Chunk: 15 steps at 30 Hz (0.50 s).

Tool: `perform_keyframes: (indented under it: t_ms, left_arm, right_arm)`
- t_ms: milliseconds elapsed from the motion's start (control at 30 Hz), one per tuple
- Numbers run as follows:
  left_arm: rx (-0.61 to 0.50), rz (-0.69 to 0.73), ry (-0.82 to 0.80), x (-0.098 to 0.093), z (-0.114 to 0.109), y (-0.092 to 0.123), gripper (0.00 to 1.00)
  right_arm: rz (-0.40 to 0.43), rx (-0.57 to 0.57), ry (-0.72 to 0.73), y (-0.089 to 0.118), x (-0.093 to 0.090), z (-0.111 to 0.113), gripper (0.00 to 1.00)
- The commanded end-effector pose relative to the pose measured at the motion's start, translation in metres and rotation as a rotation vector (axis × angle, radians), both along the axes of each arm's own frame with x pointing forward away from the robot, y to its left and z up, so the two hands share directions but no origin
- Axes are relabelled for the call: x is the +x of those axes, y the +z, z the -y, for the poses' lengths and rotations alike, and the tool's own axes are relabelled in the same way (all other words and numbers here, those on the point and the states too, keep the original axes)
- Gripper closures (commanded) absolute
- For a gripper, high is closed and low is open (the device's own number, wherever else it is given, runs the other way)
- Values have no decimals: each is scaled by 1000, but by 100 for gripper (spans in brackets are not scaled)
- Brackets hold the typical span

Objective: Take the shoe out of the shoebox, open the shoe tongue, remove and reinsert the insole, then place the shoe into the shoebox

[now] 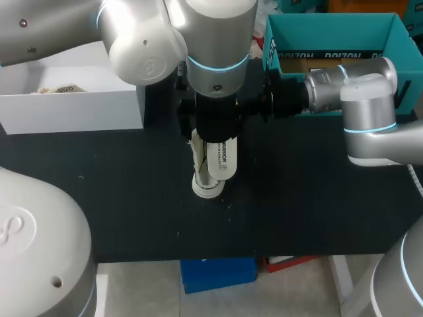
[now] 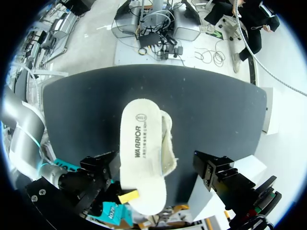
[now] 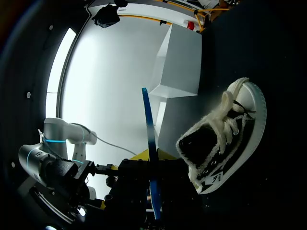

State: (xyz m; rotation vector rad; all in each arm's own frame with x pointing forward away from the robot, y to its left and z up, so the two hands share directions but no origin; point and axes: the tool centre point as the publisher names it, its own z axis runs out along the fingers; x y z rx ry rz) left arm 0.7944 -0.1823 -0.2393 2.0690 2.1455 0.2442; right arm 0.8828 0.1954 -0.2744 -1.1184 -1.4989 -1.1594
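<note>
A black canvas shoe stands upright on the black table, the white insole above it turned toward my left wrist. My left gripper hangs over it, open wide, one black finger on each side, neither touching. In the right wrist view the shoe's dark opening and laces face the camera. My right gripper is behind the heel, shut on a thin blue sheet seen edge-on, which is the same insole. In the head view my left arm hides the right gripper.
A teal box stands open at the back right, just behind my right arm. A white box holding crumpled paper stands at the back left, and the same white box shows beyond the shoe.
</note>
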Motion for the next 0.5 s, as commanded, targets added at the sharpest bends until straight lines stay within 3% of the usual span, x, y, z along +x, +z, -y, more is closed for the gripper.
perform_keyframes:
  t_ms: [33,300,500]
  left_arm:
    - [-60,-15,-33,-12,-11,-1,0]
    - [-347,-250,-176,-9,-28,3,0]
    - [-485,-289,-260,-5,-36,5,0]
  right_arm:
    - [-1,-2,1,0,1,-1,100]
    - [-1,-2,1,0,1,-1,100]
    - [-1,-2,1,0,1,-1,100]
